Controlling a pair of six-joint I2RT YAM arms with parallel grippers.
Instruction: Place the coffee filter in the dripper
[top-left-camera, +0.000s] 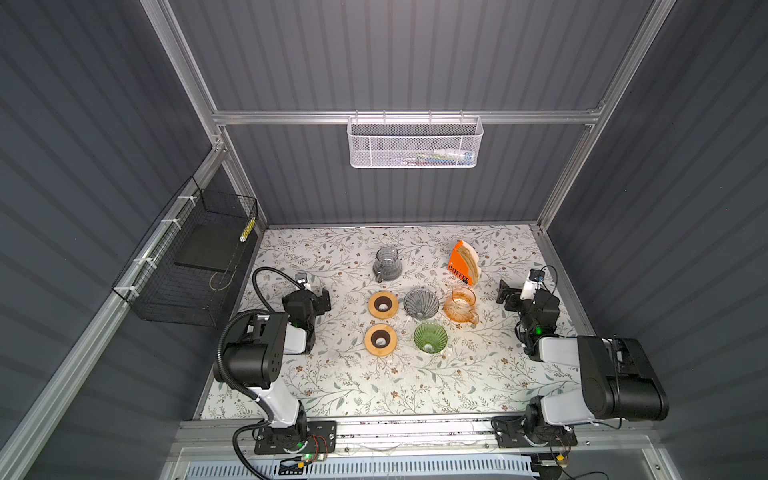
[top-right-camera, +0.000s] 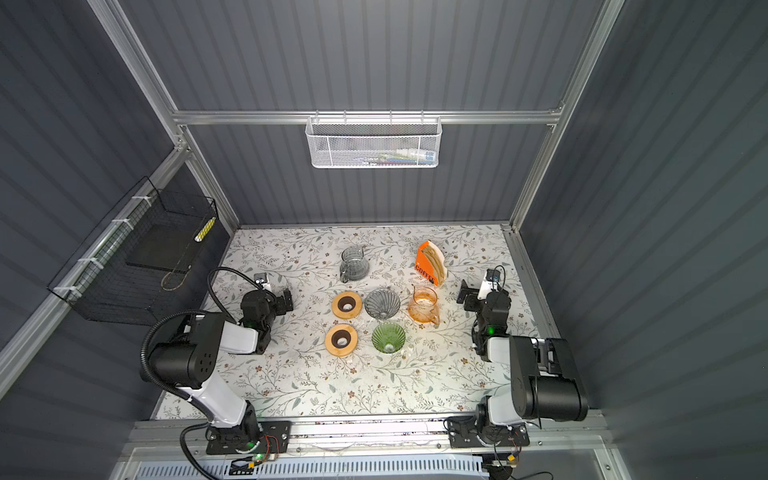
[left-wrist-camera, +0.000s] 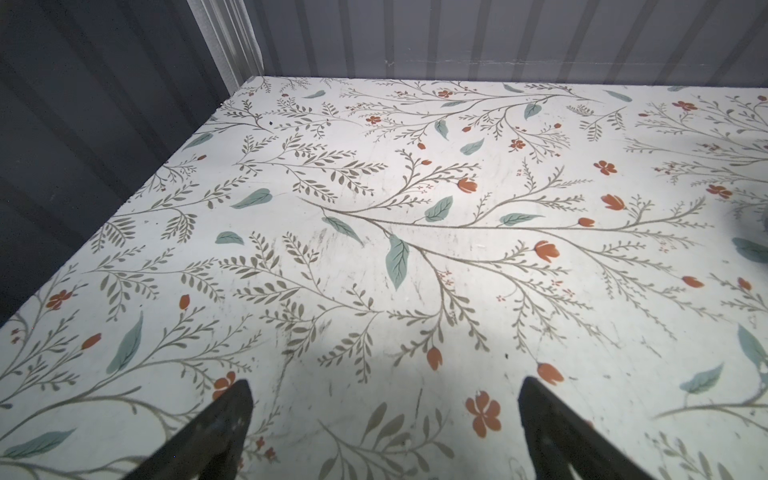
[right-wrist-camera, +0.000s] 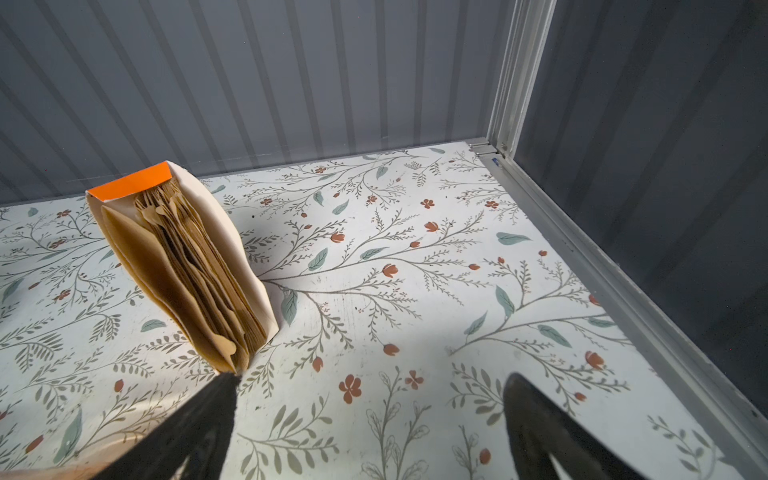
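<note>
Your right gripper (right-wrist-camera: 374, 380) gapes empty (left gripper (left-wrist-camera: 384, 386) too); pinch just one coffee filter (right-wrist-camera: 195, 266) near the tabletop's (right-wrist-camera: 415, 316) far edge.

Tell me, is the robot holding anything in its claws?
No, nothing is held. The left gripper and the right gripper are both open and empty; the coffee filters sit in their holder.

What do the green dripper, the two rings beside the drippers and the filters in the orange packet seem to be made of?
The green dripper looks like tinted glass or clear plastic, glossy and ribbed; light passes through, which I cannot tell. The far ring and near ring are likely wood: matte pale tan, dark centre. The filters seem thin unbleached paper: matte brown, wavy stacked edges.
</note>
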